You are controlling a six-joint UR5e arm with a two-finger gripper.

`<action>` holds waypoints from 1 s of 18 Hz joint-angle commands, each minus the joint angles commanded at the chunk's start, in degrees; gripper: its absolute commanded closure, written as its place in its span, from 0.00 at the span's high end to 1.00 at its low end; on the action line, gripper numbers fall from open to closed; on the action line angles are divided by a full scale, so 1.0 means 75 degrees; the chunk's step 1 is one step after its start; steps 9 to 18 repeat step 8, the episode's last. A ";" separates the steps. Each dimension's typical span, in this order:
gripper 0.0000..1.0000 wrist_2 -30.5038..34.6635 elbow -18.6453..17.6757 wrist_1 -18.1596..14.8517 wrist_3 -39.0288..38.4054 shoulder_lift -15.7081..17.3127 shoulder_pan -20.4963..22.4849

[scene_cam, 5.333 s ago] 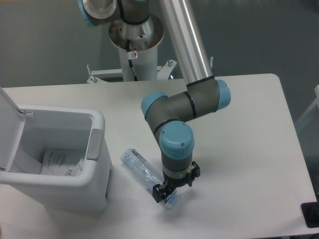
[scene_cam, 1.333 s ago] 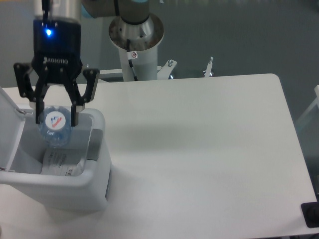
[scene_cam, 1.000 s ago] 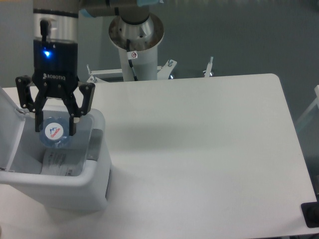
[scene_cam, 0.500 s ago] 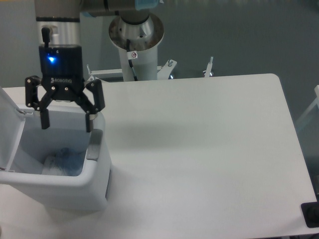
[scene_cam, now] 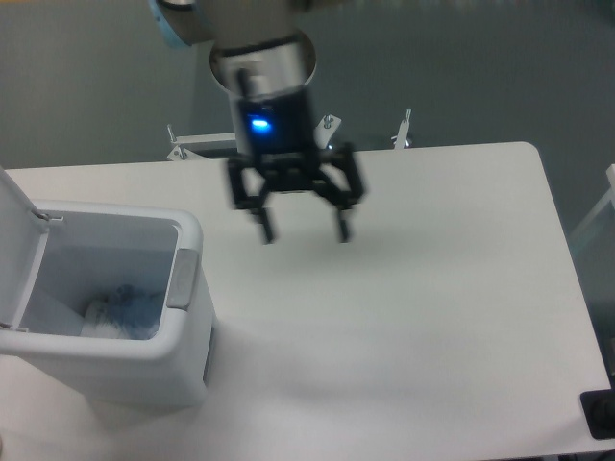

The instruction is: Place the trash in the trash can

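White table (scene_cam: 432, 288) — blurred hand (scene_cam: 304, 229) spread, trash (scene_cam: 120, 309) half-hidden in trash can (scene_cam: 183, 331).

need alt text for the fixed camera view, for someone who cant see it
A robot gripper, motion-blurred, open and empty, hangs over a white table. At left, a white trash can stands with its lid up, a bluish bottle and white wrapper inside.

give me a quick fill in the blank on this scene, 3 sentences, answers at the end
1. The bottle lies inside the ____.
2. The gripper hangs over the table with its fingers spread ____.
3. The bin has its lid standing ____.

Missing words: bin; open; open
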 joint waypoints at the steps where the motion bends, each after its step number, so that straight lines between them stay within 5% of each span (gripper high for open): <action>1: 1.00 0.0012 -0.0093 -0.0118 0.0457 0.0128 0.0234; 8: 1.00 -0.0597 -0.0082 -0.1523 0.3331 0.0774 0.1642; 18: 1.00 -0.0597 -0.0082 -0.1523 0.3331 0.0774 0.1642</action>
